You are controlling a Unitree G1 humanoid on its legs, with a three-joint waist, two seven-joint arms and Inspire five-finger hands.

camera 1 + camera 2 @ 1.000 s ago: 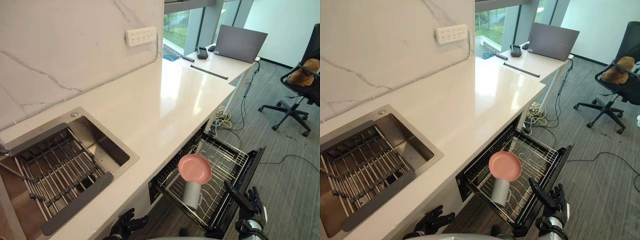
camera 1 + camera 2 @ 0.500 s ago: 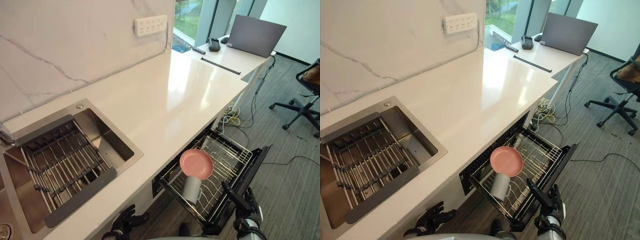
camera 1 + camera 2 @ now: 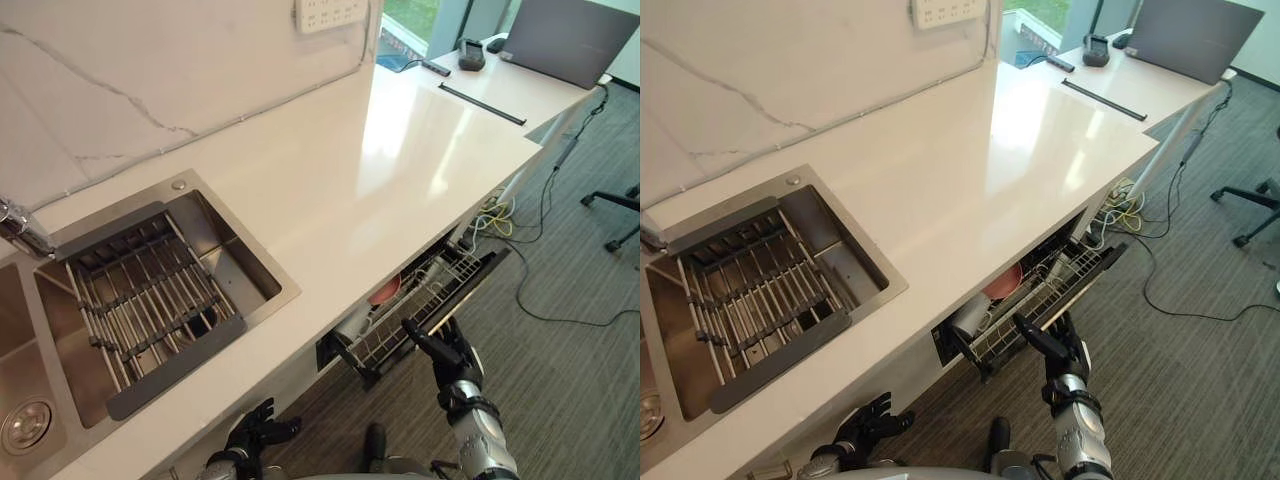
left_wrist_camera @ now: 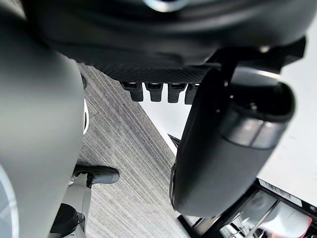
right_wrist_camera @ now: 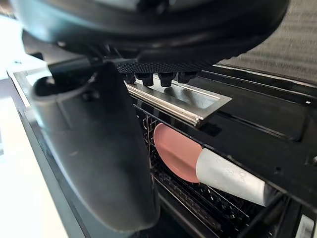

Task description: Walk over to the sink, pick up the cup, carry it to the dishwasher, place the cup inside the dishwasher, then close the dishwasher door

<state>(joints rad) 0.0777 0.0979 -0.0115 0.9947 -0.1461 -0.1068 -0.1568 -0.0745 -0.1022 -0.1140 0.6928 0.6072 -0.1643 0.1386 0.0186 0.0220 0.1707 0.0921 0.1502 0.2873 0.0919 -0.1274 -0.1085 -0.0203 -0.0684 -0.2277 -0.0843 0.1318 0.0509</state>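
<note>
The white cup (image 5: pixel 230 176) lies on its side in the dishwasher's wire rack, beside a pink plate (image 5: pixel 176 151); both also peek out under the counter's edge, cup (image 3: pixel 970 318) and plate (image 3: pixel 1005 282). The black dishwasher door (image 5: pixel 267 119) is partly closed, slid in toward the counter with the rack. My right hand (image 3: pixel 445 350) is open, its straight fingers pressed against the door's outer edge. Low by the cabinet front hangs my left hand (image 3: pixel 255 440), relaxed and holding nothing.
A steel sink (image 3: pixel 250 300) with a drying rack (image 3: pixel 150 300) is set in the white counter (image 3: pixel 400 170) on the left. A laptop (image 3: pixel 570 35) sits on the far desk. Cables (image 3: pixel 495 215) and an office chair's legs (image 3: pixel 620 215) are on the grey carpet to the right.
The dishwasher door has slid partly in toward the counter, with my right hand pushing against it. The cup and plate are now mostly hidden. The camera has shifted too.
</note>
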